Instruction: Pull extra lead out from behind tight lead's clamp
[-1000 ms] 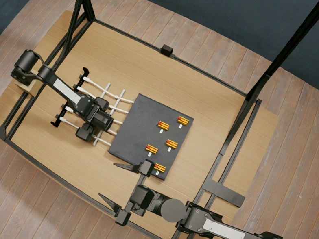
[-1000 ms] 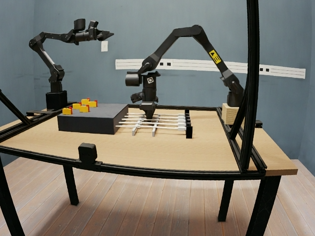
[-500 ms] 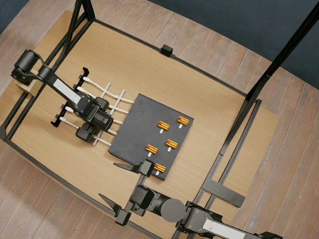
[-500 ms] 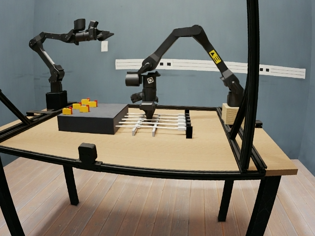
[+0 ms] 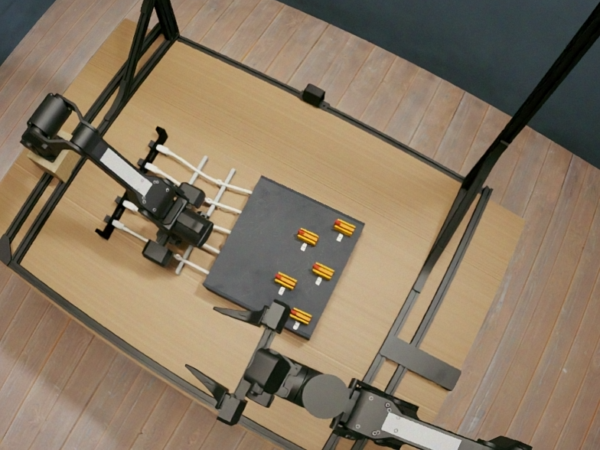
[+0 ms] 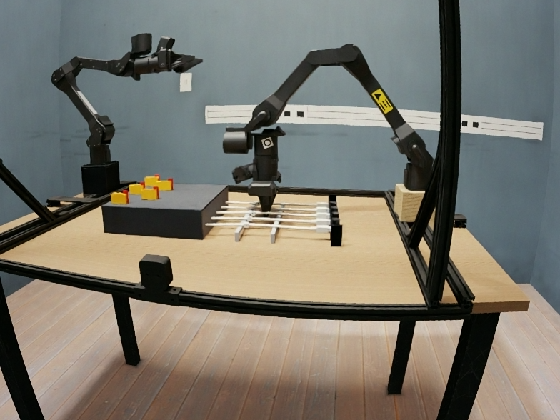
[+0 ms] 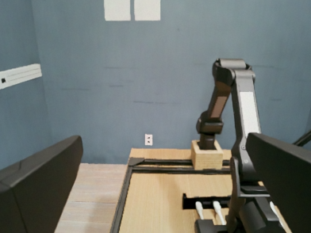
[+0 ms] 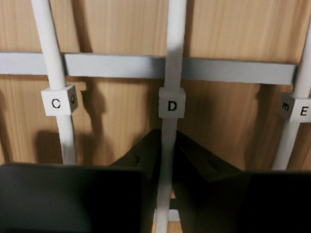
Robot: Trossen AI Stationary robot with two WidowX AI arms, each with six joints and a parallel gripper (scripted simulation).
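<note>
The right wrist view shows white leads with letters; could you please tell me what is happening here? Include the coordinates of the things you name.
The right gripper [image 6: 265, 209] [image 8: 164, 137] has its fingers closed around the white lead marked D [image 8: 173, 36], between leads C [image 8: 44, 36] and E [image 8: 305, 71]. The left gripper [image 5: 200, 337] hangs open and empty, above the table. All five yellow handles sit on the dark box [image 5: 255, 234] [image 6: 153, 221].
</note>
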